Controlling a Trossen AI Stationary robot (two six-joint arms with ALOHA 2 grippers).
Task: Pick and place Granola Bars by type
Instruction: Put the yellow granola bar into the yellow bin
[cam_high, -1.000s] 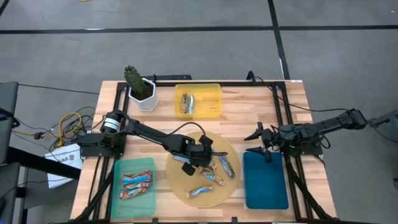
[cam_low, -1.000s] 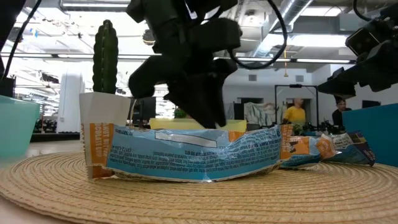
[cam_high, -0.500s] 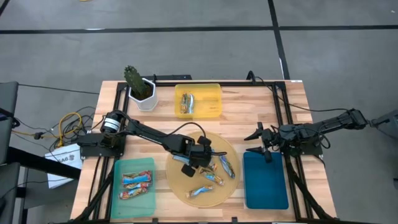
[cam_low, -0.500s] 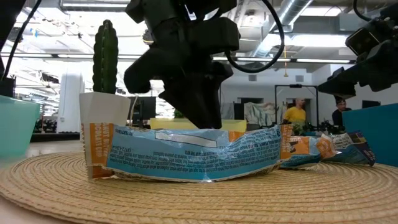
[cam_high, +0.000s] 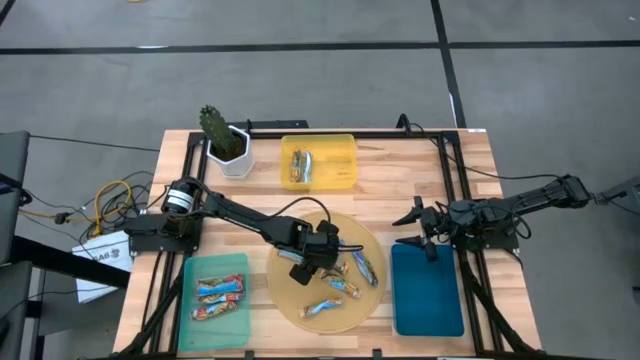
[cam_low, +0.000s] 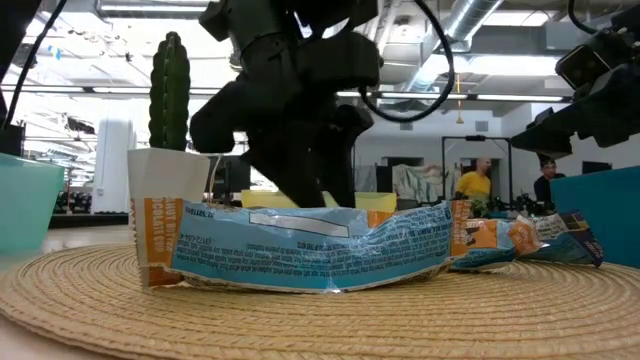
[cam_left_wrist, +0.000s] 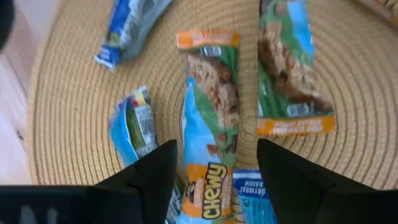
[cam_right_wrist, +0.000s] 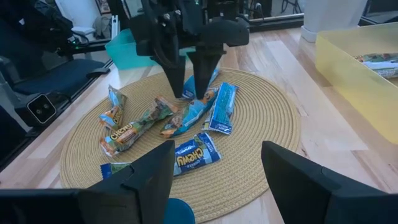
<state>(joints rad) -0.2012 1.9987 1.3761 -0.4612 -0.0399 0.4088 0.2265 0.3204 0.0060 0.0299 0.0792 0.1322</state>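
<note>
— So why does the left gripper (cam_high: 318, 257) hang over the woven mat (cam_high: 285, 295)?

— Its fingers stand apart, straddling a Chewy bar (cam_left_wrist: 208, 134), likely lining up a grasp. The right gripper (cam_high: 424, 240), fingers spread, waits beside the blue tray (cam_high: 428, 310).

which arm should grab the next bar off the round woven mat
Left. The left gripper hangs open right over the chewy bar on the woven mat, fingers either side. The right gripper waits off the mat, above the blue tray.
</note>
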